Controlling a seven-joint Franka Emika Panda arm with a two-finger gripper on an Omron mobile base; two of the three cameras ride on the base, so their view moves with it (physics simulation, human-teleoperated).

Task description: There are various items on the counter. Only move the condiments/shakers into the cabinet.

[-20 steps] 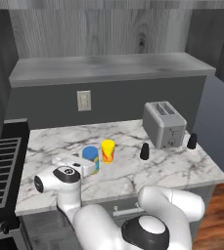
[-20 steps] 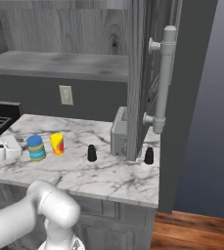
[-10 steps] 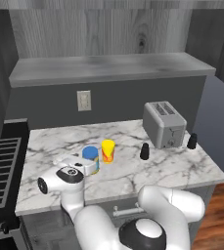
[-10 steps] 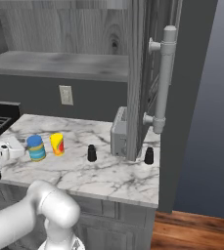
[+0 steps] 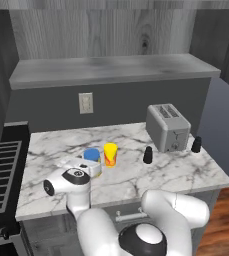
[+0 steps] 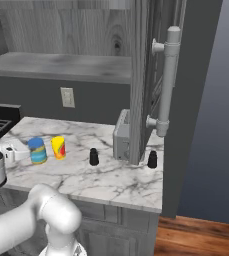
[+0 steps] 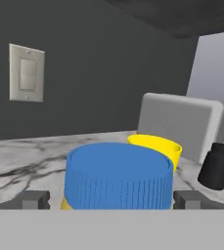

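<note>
The squat jar with a blue lid (image 7: 119,176) stands on the marble counter (image 5: 136,177). My gripper (image 7: 112,200) is open, with one fingertip (image 7: 35,199) on each side of the lid and a gap at both sides. From the base views the gripper (image 5: 87,167) sits just in front of the jar (image 5: 92,155) (image 6: 37,150). One black shaker (image 5: 148,155) (image 6: 93,156) (image 7: 214,167) stands right of the yellow and orange cup (image 5: 110,154) (image 7: 155,145). A second black shaker (image 5: 196,144) (image 6: 152,159) stands just right of the toaster. The cabinet shelf (image 5: 111,70) runs above.
A silver toaster (image 5: 167,127) (image 6: 121,141) stands at the back right of the counter. The open cabinet door with its long handle (image 6: 167,82) hangs over the counter's right end. A stove (image 5: 3,170) adjoins the left edge. A wall outlet (image 7: 26,73) is behind.
The hand has edged slightly towards the blue-lidded jar. The jaws stayed open and only the jar on the counter moved slightly.
</note>
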